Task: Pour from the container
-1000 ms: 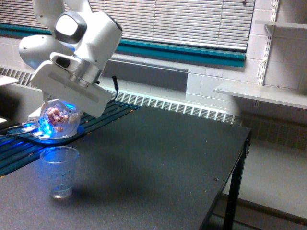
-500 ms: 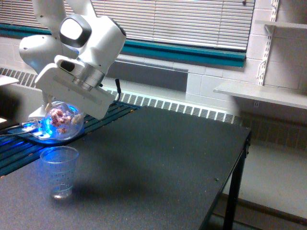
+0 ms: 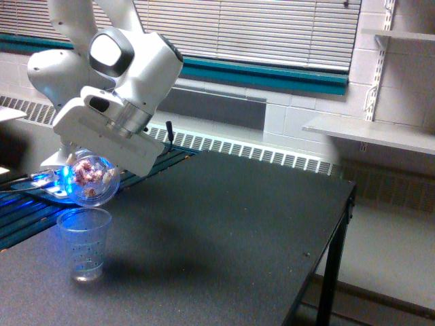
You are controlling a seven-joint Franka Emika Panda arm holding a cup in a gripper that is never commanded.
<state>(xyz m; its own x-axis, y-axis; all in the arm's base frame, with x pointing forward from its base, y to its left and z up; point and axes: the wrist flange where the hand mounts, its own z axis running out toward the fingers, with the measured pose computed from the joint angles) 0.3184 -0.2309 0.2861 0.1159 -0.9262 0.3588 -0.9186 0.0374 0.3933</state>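
My gripper (image 3: 92, 166) is shut on the container (image 3: 92, 180), a clear rounded bowl tipped over on its side, with pinkish-white bits inside it and blue light glowing through it. The bowl hangs just above a taller tapered clear cup (image 3: 83, 243) with fine printed marks, which stands upright on the dark table (image 3: 224, 231) near the exterior view's left. The bowl's lower edge is close over the cup's rim. The fingers are mostly hidden behind the white hand and the bowl.
A blue-lit base (image 3: 47, 189) sits behind the cup on a slatted surface (image 3: 153, 163). The table's right edge (image 3: 343, 224) drops to the floor. A wall shelf (image 3: 370, 132) and a radiator grille (image 3: 251, 153) lie at the back.
The arm has shifted slightly right and the hand has rotated, tipping the bowl further and bringing it lower over the cup. The cup has not moved.
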